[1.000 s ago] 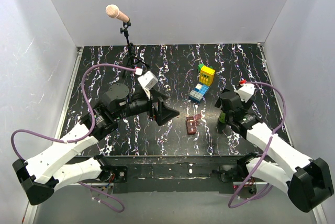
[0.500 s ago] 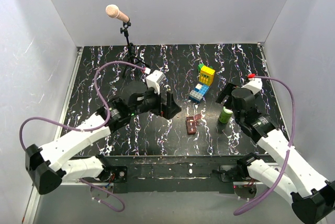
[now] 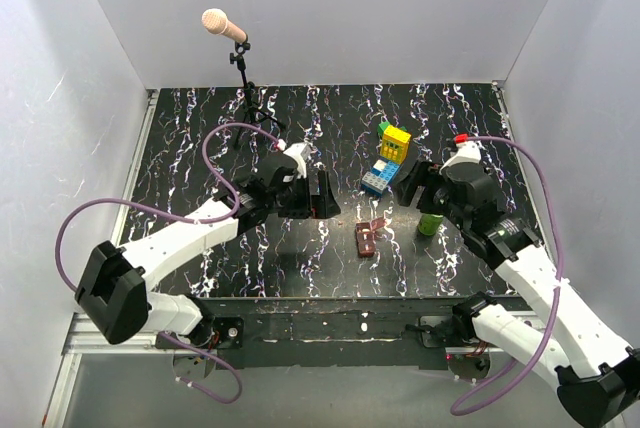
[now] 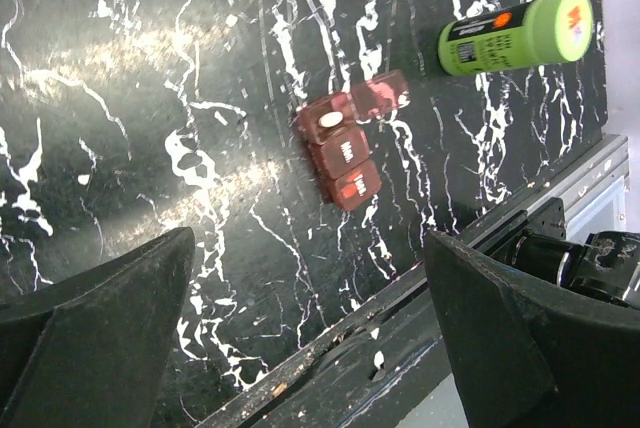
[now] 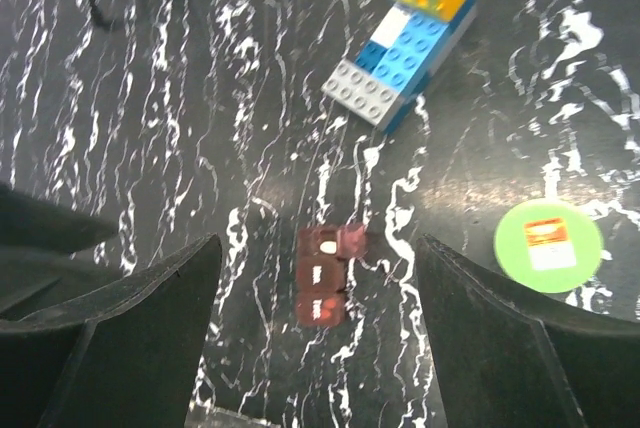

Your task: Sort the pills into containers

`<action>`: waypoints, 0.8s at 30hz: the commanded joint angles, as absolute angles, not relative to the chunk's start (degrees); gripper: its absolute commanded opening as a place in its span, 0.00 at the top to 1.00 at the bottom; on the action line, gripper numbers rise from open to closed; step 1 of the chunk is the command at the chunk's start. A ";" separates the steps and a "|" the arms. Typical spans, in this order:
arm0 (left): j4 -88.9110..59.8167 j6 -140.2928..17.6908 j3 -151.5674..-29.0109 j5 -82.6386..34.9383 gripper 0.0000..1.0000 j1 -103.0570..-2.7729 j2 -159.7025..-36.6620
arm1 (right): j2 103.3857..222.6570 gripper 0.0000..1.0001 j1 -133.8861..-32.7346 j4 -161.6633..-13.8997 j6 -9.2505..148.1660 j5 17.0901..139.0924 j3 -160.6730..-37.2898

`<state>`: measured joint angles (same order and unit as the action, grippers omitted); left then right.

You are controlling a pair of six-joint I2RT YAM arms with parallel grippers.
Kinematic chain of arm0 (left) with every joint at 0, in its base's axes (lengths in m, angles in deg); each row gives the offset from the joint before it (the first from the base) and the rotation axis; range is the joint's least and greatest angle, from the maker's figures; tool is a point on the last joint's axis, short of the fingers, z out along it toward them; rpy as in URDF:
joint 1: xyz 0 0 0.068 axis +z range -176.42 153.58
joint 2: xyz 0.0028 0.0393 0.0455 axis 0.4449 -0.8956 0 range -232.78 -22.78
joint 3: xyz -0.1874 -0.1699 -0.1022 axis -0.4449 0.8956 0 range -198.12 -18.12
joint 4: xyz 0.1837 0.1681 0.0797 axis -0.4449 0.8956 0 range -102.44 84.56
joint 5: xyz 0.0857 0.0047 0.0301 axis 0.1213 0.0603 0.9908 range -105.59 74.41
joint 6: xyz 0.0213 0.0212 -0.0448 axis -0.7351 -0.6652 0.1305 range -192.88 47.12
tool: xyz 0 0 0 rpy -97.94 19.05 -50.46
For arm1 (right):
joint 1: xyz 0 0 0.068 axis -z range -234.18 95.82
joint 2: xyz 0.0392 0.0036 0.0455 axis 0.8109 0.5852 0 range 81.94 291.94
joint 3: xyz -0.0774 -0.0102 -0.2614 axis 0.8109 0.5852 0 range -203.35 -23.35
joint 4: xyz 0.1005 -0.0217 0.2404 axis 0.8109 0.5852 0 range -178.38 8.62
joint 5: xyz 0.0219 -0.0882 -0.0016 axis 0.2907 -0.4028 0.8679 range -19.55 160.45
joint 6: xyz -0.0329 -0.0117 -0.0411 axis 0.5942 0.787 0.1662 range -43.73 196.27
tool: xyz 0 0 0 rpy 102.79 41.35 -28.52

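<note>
A small dark red-brown pill box (image 3: 367, 239) lies near the front middle of the table. Its far flap (image 4: 381, 97) stands open over a compartment holding a white pill (image 4: 330, 120). The box also shows in the right wrist view (image 5: 322, 281). A green bottle (image 3: 432, 222) stands upright to its right, with its lid on (image 5: 548, 246). My left gripper (image 3: 321, 198) is open and empty, hovering left of the box (image 4: 309, 238). My right gripper (image 3: 408, 189) is open and empty, above the table between box and bottle (image 5: 318, 243).
A yellow-and-blue toy brick stack (image 3: 388, 158) lies behind the box. A microphone on a tripod stand (image 3: 226, 27) is at the back left. White walls enclose the table. A metal rail (image 4: 560, 208) runs along the front edge.
My left arm has moved down, staying left of the box. My right gripper has moved off the green bottle, up and to the left, leaving the bottle standing uncovered.
</note>
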<state>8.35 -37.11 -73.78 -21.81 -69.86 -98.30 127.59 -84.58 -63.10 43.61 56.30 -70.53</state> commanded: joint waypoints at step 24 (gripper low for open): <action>-19.91 -21.11 -65.23 -37.21 0.13 -67.64 -118.22 | 143.19 0.27 -84.50 -69.92 35.23 79.85 -61.32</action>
<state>-16.15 -21.77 -63.44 -36.84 -67.36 -118.06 141.69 -84.58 -66.18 37.01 76.60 -62.48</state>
